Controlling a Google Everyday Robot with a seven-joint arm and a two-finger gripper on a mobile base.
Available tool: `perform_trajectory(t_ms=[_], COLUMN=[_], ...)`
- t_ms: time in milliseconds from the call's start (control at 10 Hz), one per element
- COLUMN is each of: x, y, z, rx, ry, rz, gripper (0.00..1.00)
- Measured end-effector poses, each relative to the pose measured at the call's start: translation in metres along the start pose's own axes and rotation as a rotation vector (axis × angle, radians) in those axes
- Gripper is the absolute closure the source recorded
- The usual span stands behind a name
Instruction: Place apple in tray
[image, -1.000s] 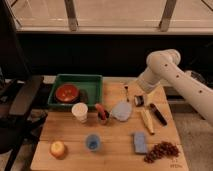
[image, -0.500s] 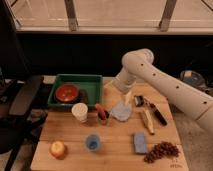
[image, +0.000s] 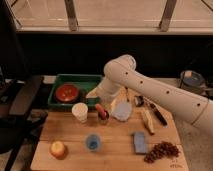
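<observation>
The apple (image: 58, 148), small and yellow-orange, lies at the front left corner of the wooden table, clear of everything else. The green tray (image: 76, 78) stands at the back left and holds a dark red bowl (image: 67, 92). My white arm reaches in from the right, and its gripper (image: 102, 114) hangs well above the table just right of the white cup (image: 80, 111), by the tray's front right corner. The gripper is well behind and to the right of the apple.
A small blue cup (image: 92, 142) stands front centre. A pale blue pouch (image: 122, 110), a black-handled tool (image: 156, 113), a tan object (image: 147, 121), a blue sponge (image: 140, 142) and a dark red cluster (image: 161, 150) lie to the right. A black chair (image: 20, 100) is at the left.
My arm has swung left across the table, from the back right side to the spot beside the white cup and tray. The apple and other objects have not moved.
</observation>
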Motion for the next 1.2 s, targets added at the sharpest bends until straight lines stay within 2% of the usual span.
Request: perform_trajectory(t_ms=[300,500,800,1100,1200], x=[0.001,-0.01,-0.051,-0.087,-0.105], y=[0.0,-0.008,-0.043,-0.065,-0.071], z=[0.0,0.01,0.041,0.068,0.081], rx=[-0.001,-0.019,-0.041,-0.05,-0.047], ry=[-0.001,-0.012,-0.06,-0.126,-0.16], rz=[-0.008,-0.054,-0.164,-0.242,-0.282], gripper=[0.2,0.2,0.2,0.2,0.2])
